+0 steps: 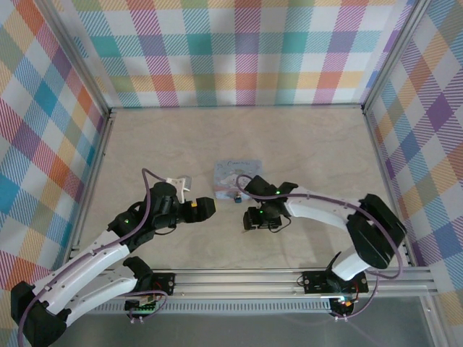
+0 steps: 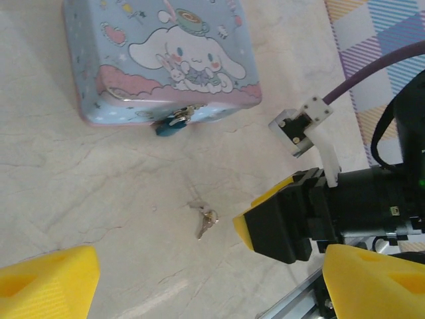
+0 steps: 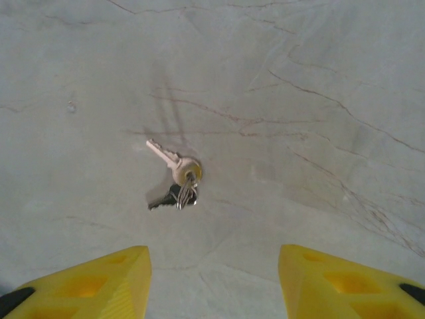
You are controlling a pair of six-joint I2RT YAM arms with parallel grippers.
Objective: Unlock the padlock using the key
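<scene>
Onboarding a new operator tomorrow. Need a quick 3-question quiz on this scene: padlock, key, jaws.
1. True or false: the key is clamped in the right arm's jaws.
2. Where is the padlock? A) at the clasp of the tin B) loose on the table C) in the left arm's jaws
3. Fill in: the key lies on the ___, below the right arm's open jaws.

Key: 1 false, it lies free. 2 A. 3 table.
</scene>
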